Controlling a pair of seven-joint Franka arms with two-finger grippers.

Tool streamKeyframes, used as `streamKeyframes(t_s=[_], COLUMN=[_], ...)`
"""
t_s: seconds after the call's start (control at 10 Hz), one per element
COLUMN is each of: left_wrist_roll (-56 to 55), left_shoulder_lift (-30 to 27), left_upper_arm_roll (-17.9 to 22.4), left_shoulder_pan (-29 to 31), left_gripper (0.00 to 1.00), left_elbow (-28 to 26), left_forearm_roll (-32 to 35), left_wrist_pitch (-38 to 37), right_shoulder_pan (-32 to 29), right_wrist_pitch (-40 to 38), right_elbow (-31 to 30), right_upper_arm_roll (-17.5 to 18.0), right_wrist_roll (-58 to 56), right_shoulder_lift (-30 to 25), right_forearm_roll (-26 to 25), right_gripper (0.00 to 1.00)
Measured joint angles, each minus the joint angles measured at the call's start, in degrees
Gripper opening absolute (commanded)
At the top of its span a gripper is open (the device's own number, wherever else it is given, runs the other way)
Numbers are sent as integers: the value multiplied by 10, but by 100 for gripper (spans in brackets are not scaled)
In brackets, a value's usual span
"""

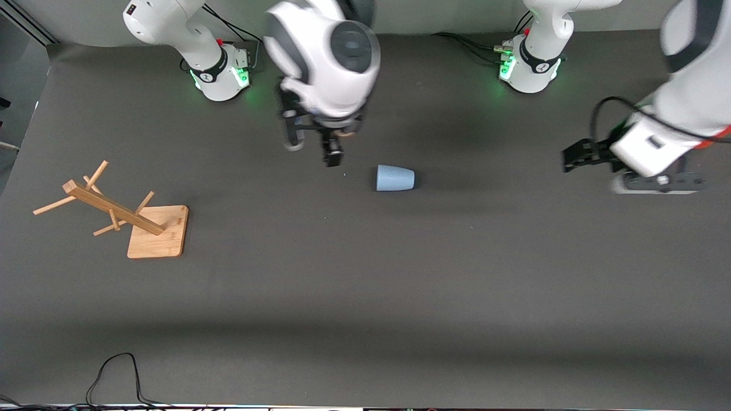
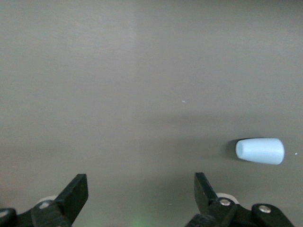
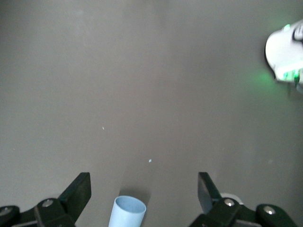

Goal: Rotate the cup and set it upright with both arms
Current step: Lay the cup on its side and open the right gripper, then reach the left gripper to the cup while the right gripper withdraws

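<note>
From the front, the cup [image 1: 394,178] lies on its side on the dark table [image 1: 365,285], about midway between my two arms' ends. My right gripper [image 1: 313,149] hangs over the table just beside the cup, toward the right arm's end, fingers spread wide and holding nothing. My left gripper [image 1: 577,157] hovers over the left arm's end, well apart from the cup. A wooden rack [image 1: 123,214] stands upright at the right arm's end.

Through my left wrist, my fingers [image 2: 73,194] stand wide, empty; the cup [image 2: 260,151] lies farther off.

Through my right wrist, my fingers [image 3: 78,191] gape wide; the cup [image 3: 128,212] shows its open mouth between them
</note>
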Motion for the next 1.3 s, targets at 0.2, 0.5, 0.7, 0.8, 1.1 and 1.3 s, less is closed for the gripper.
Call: streamKeyframes(t_s=[0.2, 0.5, 0.7, 0.8, 1.1, 1.3], left_wrist_roll=[-98, -254, -341, -375, -450, -489], left_shoulder_lift=[27, 74, 121, 149, 241, 308], left_upper_arm_roll=[-2, -3, -3, -3, -2, -2], left_shoulder_pan=[-75, -187, -258, -291, -385, -434], left_gripper=[100, 100, 100, 100, 100, 100], left_elbow=[0, 6, 26, 40, 79, 108], left_forearm_roll=[20, 63, 97, 116, 170, 199], left_wrist_pitch=[22, 42, 45, 44, 44, 44], right_shoulder_pan=[-68, -192, -288, -329, -428, -502], right_wrist_pitch=[-18, -25, -24, -23, 22, 52], right_elbow=[-21, -67, -92, -98, -127, -160], right_upper_arm_roll=[-1, -3, -2, -1, 33, 95], right_wrist_roll=[-143, -361, -531, -603, -792, -882], right_shoulder_lift=[-49, -120, -153, -162, -179, -199], right_forearm_roll=[0, -1, -1, 0, 0, 0], right_gripper=[100, 100, 100, 100, 100, 100])
